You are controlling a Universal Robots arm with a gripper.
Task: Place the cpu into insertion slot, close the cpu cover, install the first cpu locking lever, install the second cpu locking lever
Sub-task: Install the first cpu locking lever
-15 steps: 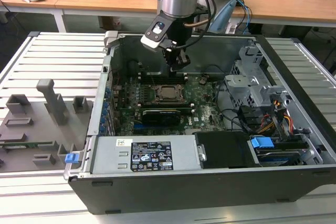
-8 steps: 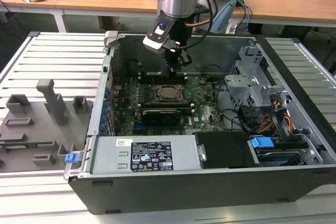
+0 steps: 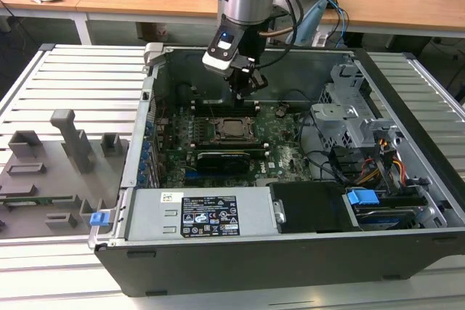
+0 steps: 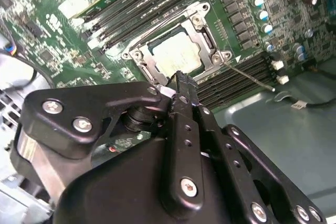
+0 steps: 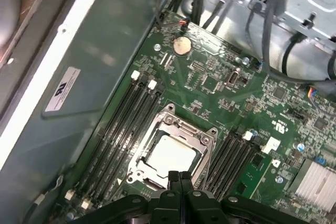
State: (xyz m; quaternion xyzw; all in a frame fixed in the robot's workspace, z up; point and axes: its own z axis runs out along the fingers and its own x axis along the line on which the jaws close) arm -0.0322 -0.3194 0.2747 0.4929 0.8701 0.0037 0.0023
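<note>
An open case [image 3: 218, 266] sits on the slatted desk [image 3: 87, 78], with grey fixtures [image 3: 69, 136] along the desk's edge on the exterior view's left. Inside lies the green board [image 3: 287, 143], with a power supply [image 3: 207, 215] along the case's front wall and a drive cage [image 3: 349, 107] at the exterior view's right. The cpu [image 5: 170, 155] lies in the slot [image 3: 221, 129] near the board's middle, and the cover [image 5: 205, 145] is down around it. Memory slots [image 5: 123, 129] crowd both sides of the slot, and a black card [image 3: 229, 157] lies toward the front. A thin lever [image 4: 247, 76] runs out from one cover corner. The hand [image 5: 181, 178] hangs above the cover's edge, fingers pressed together and holding nothing, clear of the case's back wall.
</note>
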